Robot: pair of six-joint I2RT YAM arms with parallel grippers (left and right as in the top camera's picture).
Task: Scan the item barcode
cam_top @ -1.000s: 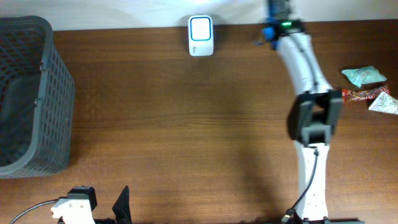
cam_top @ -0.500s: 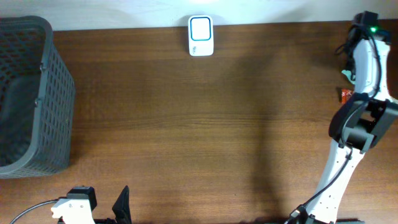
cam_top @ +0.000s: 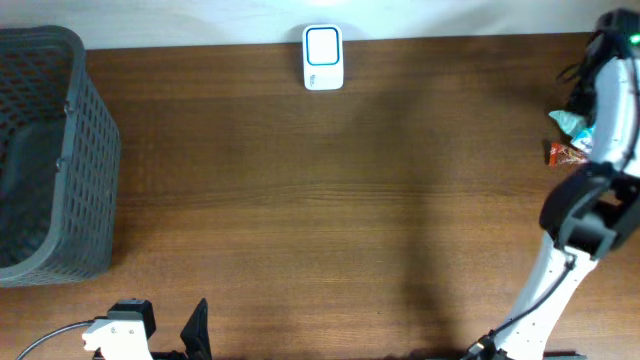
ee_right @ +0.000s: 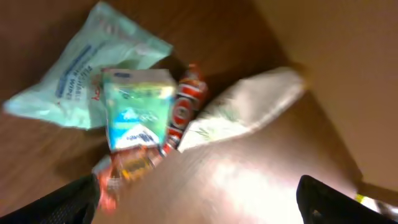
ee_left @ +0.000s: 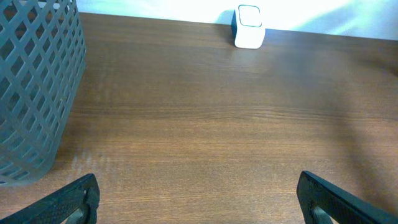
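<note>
The worktop (cam_top: 320, 220) is a long stretch of brown wood, and things sit only at its edges, so bare wood runs the whole way across the middle. One grey mesh basket (cam_top: 45, 150) stands against the left edge; its inside is dark from above and what it holds cannot be made out. One white scanner (cam_top: 323, 58) stands at the middle of the far edge, well apart from everything else. The items to be scanned lie in a small heap at the right edge, towards the far right corner, partly hidden from above by the right arm (cam_top: 590, 200). In the right wrist view four can be counted: a pale green wipes pack (ee_right: 74, 74), a small green pack (ee_right: 137, 109) lying on top of it, a red wrapper (ee_right: 183, 112) beside that, and a whitish pack (ee_right: 249, 109) touching the wrapper on its other side; blur leaves it unclear whether the orange end lower down is part of the wrapper. The right gripper (ee_right: 199, 202) hangs above the heap, spread wide and holding nothing. The left gripper (ee_left: 199, 202) sits at the near edge near the left corner, also spread wide and holding nothing, facing the scanner across bare wood
</note>
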